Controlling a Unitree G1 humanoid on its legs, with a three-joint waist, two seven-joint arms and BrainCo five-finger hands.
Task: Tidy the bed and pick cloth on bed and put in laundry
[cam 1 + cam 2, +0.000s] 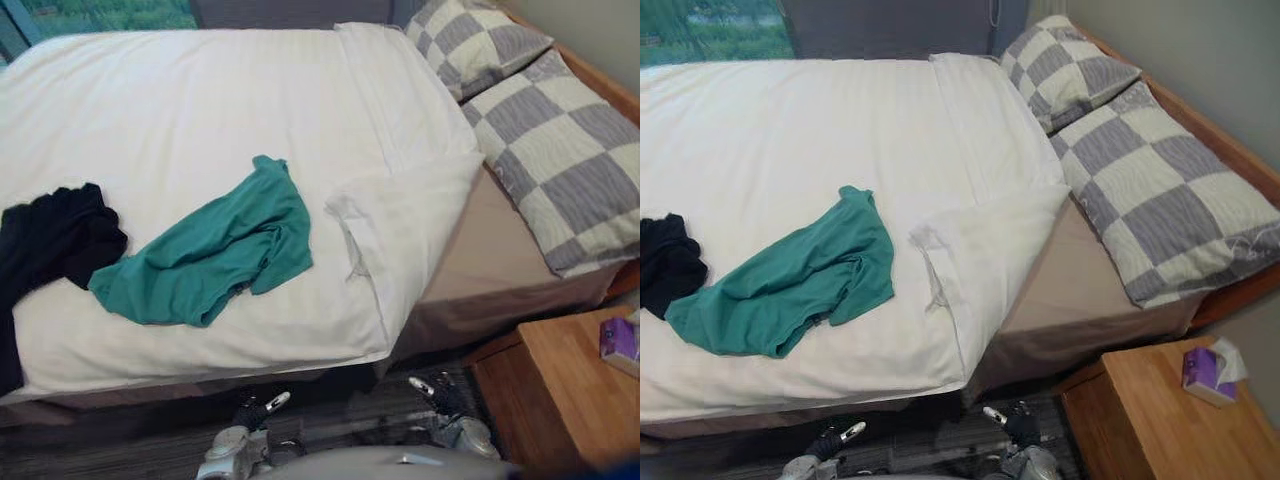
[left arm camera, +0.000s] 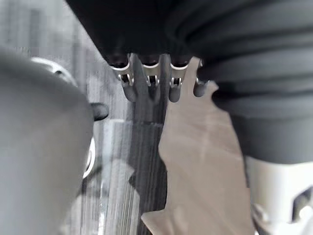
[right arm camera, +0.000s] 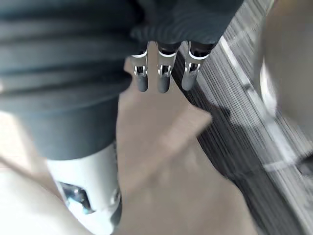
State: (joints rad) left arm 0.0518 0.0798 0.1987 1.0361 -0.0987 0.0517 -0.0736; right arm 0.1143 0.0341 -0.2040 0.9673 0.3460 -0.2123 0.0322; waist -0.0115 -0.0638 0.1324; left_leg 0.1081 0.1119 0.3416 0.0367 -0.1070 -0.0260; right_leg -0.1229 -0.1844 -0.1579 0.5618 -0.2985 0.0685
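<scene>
Task is barely starting: green cloth and black cloth are lying on the white duvet, its corner is sitting folded back, and left hand and right hand are hanging low by the bed edge, fingers loosely straight, holding nothing

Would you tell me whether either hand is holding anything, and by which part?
Nothing is held: the left hand and right hand hang open beside the bed; the green cloth lies on it.
</scene>
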